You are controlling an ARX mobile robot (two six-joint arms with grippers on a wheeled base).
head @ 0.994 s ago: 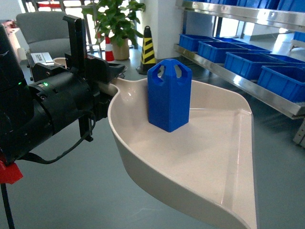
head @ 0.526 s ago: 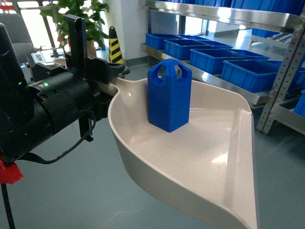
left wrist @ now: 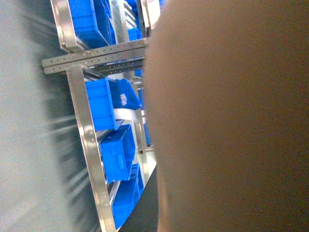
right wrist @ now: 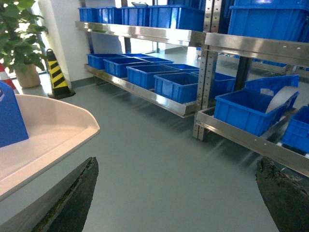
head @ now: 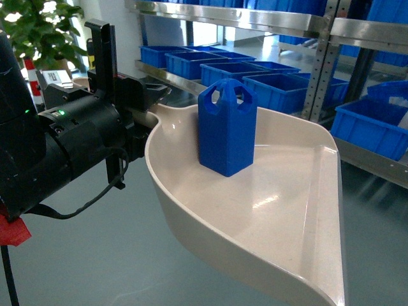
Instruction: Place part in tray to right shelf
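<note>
While the left arm [head: 70,143] reaches in from the left edge of the head view, its black wrist housing lies roughly level, and the left claw [head: 137,95] sits at the handle end of the tray [head: 280,217]. Its jaws are nearly closed, gripping the tray's handle, and the left wrist view is mostly filled by a blurred beige surface.

Tray held clear of the floor [head: 83,255], flat front lip toward the lower right of the head view. The part [head: 227,126] stands upright inside the tray, near the handle end, base touching the tray floor, arched holes at the top visible. In the right wrist view a corner of the part and the tray's curved rim show at the left edge.

Right claw [right wrist: 178,193]: two dark fingertips [right wrist: 72,198] at the lower corners of the right wrist view, spread wide, nothing between them, pointing out over grey floor.

Surroundings: the right shelf [head: 255,22] runs across the background behind the tray, well apart from it, steel rails with rows of blue crates [head: 277,89] on the lower level. A perforated upright post [right wrist: 205,67] joins two rack sections. Potted plant [right wrist: 19,43] and a yellow-black striped cone [right wrist: 57,75] stand at the far left end of the rack. Open floor lies between the tray and the rack.
</note>
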